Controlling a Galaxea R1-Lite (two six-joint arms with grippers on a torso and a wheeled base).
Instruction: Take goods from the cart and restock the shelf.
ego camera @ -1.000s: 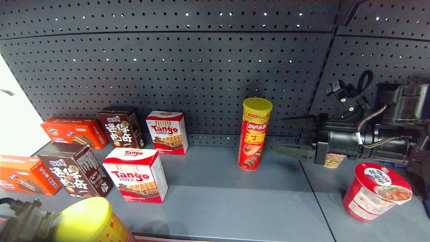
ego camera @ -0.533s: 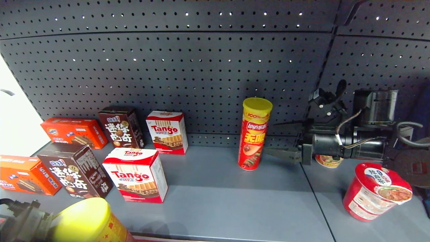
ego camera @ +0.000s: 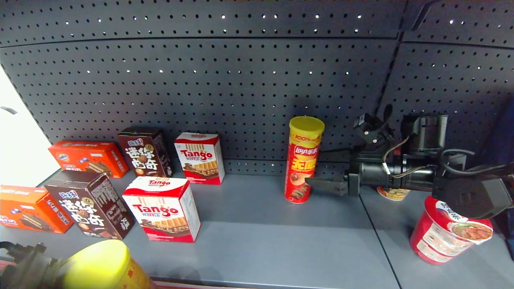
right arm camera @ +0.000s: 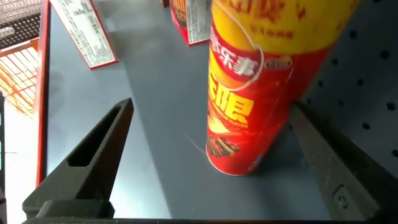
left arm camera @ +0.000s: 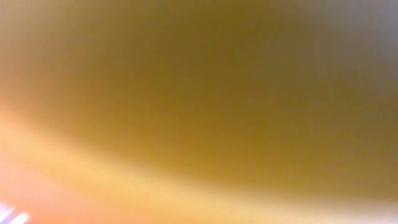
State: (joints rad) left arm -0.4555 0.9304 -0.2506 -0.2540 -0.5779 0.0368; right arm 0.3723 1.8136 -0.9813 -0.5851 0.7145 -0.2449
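Observation:
A tall red chips can [ego camera: 303, 158] with a yellow lid stands upright on the grey shelf [ego camera: 257, 241], near the pegboard back. My right gripper [ego camera: 317, 166] comes in from the right, open, one finger on each side of the can's lower half. In the right wrist view the can [right arm camera: 249, 112] stands between the two black fingers [right arm camera: 93, 162], and I cannot tell whether they touch it. At the bottom left, my left gripper [ego camera: 28, 269] holds a second yellow-lidded can [ego camera: 100, 265] in front of the shelf's edge. Up close that can [left arm camera: 199, 112] is a yellow-orange blur.
Wafer boxes [ego camera: 164, 208], brown boxes [ego camera: 90, 202] and orange boxes [ego camera: 88, 157] stand in two rows on the left. A red noodle cup [ego camera: 449, 228] sits at the right, a smaller cup [ego camera: 393, 193] behind the right arm. Bare shelf lies in front of the standing can.
My right gripper has moved left along the shelf, from clear of the standing can to straddling it. The can in my left gripper has barely moved.

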